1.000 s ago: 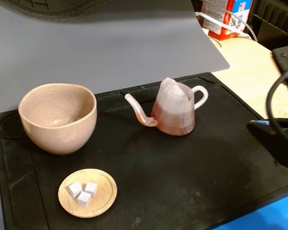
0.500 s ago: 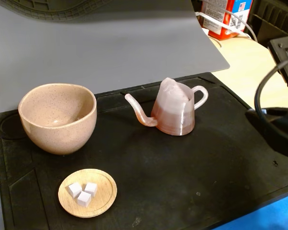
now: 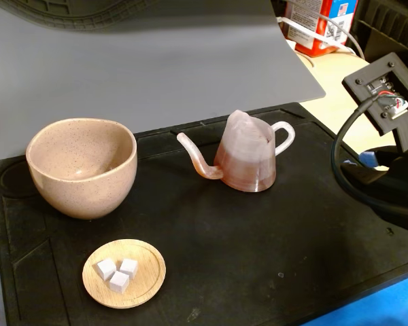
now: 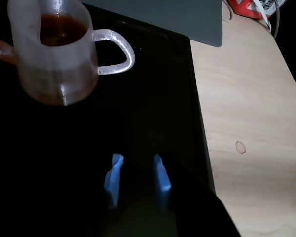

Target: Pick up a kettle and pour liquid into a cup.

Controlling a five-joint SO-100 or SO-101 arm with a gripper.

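The end effector (image 4: 136, 170), with two blue-tipped fingers (image 4: 114, 178), stands with its fingers apart and nothing between them. In the wrist view it hangs over the black mat (image 4: 138, 123), with the kettle's loop handle (image 4: 116, 49) ahead of it and up to the left, well apart from the fingertips.

Change: over the last second the arm (image 3: 387, 129) has moved further into the fixed view at the right edge. One second ago a dark cable loop, a base and only part of a black housing showed there; now the black square housing with exposed wiring sits higher and further left, toward the kettle. Nothing on the mat has shifted. Judgement: the approach phase has begun; the grasp is not yet made.

The translucent pinkish-white ridged plastic kettle (image 3: 246, 157) stands upright near the middle of the mat. Its long thin curved spout (image 3: 196, 159) points left toward the cup; its handle faces right, toward the arm. A darker reddish band fills the lower body. The wrist view shows reddish-brown liquid (image 4: 60, 28) through the open top.

The large round beige-pink speckled ceramic cup (image 3: 81, 166) stands upright at the left of the mat, well apart from the kettle; what shows of its inside looks dry. A small round wooden saucer (image 3: 124, 273) holding three white cubes (image 3: 119, 273) lies in front of it.
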